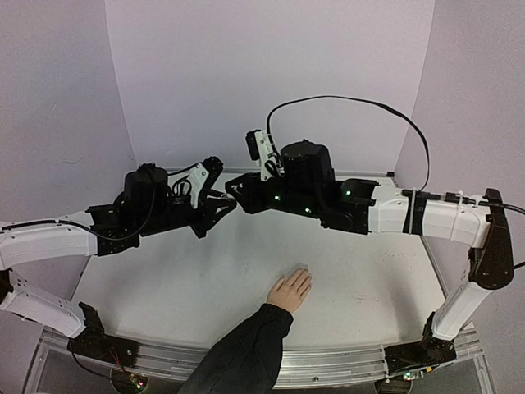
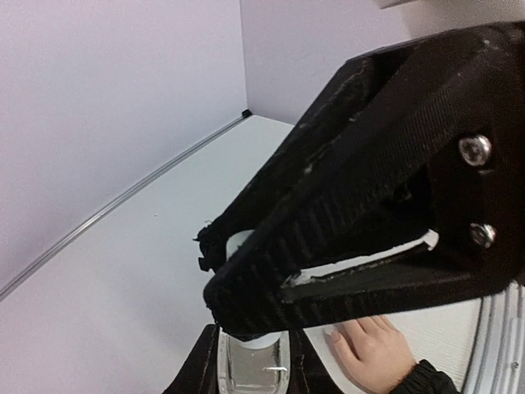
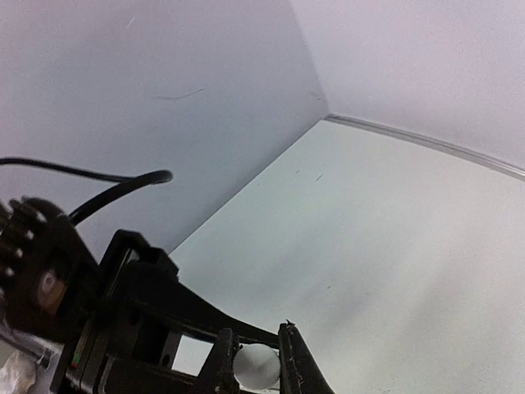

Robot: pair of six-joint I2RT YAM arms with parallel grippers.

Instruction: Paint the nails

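From above, my left claw [image 1: 221, 203] and right claw [image 1: 235, 191] meet tip to tip high over the table [image 1: 164, 279]. What they grip is too small to tell here. The hand [image 1: 289, 291] lies flat near the front edge, well apart from both, and its nails [image 1: 303, 272] look bare.

From my left wrist, my left claw is clenched on the clear bottle [image 2: 253, 371]. I judge that an uneven twist could tilt it and spill polish on the table.

From my right wrist, my right claw is clamped on the white cap [image 3: 257, 366], pinched only at the very tips. It could pop free, and a jerked brush could drip before reaching the nails
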